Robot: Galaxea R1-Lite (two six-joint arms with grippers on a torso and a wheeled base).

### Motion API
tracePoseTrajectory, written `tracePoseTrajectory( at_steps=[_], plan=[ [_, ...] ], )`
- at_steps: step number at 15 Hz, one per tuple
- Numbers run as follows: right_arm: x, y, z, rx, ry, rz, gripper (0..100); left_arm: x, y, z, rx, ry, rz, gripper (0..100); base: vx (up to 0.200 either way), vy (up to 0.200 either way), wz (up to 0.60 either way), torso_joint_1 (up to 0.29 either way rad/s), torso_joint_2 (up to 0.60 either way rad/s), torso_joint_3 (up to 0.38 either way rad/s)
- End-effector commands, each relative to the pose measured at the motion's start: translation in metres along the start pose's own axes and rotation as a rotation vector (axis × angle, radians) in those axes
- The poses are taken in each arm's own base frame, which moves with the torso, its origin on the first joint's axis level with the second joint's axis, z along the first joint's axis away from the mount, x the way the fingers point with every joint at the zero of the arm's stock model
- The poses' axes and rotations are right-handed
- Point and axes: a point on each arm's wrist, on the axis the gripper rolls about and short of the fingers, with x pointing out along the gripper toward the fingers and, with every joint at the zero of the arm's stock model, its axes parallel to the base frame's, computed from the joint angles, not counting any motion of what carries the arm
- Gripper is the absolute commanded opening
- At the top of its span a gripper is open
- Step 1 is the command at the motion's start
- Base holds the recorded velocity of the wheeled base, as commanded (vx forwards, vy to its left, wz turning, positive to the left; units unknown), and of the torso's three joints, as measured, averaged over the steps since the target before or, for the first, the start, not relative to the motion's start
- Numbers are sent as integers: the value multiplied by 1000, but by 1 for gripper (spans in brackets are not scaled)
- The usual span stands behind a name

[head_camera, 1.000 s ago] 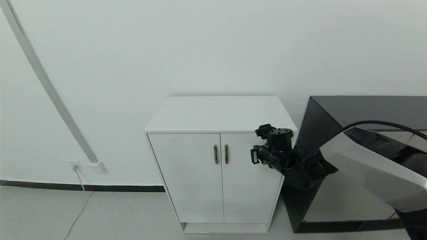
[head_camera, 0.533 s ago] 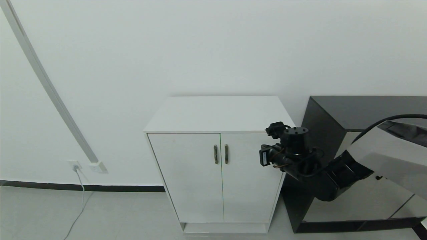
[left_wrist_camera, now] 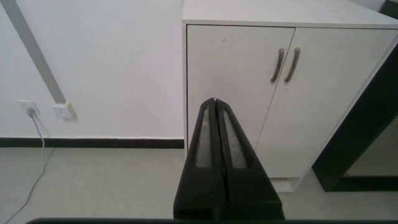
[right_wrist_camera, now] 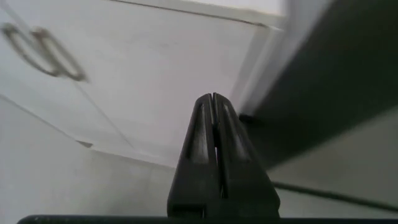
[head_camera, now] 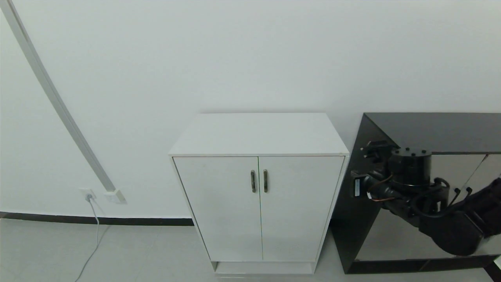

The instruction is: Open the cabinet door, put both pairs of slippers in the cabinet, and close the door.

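Observation:
The white cabinet (head_camera: 258,135) stands against the wall with both doors shut, left door (head_camera: 219,207) and right door (head_camera: 299,203). Two dark handles (head_camera: 259,181) sit side by side at the middle seam. My right arm (head_camera: 407,172) hangs to the right of the cabinet, in front of the black unit. In the right wrist view my right gripper (right_wrist_camera: 212,98) is shut on nothing and points near the cabinet's (right_wrist_camera: 161,68) lower right corner. My left gripper (left_wrist_camera: 215,102) is shut and empty, some way in front of the left door (left_wrist_camera: 230,81), with the handles (left_wrist_camera: 284,65) beyond it.
A glossy black unit (head_camera: 430,129) stands right beside the cabinet. A wall socket (head_camera: 88,194) with a cable running to the floor and a slanted grey conduit (head_camera: 58,102) are on the left. Open grey floor (head_camera: 137,254) lies in front of the cabinet.
My right arm has swung to the right, from in front of the cabinet's right door to in front of the black unit. The cabinet doors stay shut.

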Motion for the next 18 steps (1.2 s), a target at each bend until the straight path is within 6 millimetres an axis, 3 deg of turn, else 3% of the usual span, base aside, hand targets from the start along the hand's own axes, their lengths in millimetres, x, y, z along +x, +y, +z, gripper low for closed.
tracePoseTrajectory(
  at_steps=[1,5,10,11,13,16,18],
  plan=[
    [-36,-31,5,22,-16,-74,0,0,0,0,0,0,0,0,0,0,0,0,0,0],
    [-77,-55,-7,34,4,-138,0,0,0,0,0,0,0,0,0,0,0,0,0,0],
    [-127,-62,-27,29,23,-138,0,0,0,0,0,0,-1,0,0,0,0,0,0,0],
    [-128,-62,-28,29,23,-139,0,0,0,0,0,0,-1,0,0,0,0,0,0,0],
    [-154,-65,-42,30,27,-138,0,0,0,0,0,0,-1,0,0,0,0,0,0,0],
    [-176,-67,-60,25,57,-117,0,0,0,0,0,0,-1,0,0,0,0,0,0,0],
    [-189,-67,-62,27,41,-81,0,0,0,0,0,0,-1,0,0,0,0,0,0,0]
  ],
)
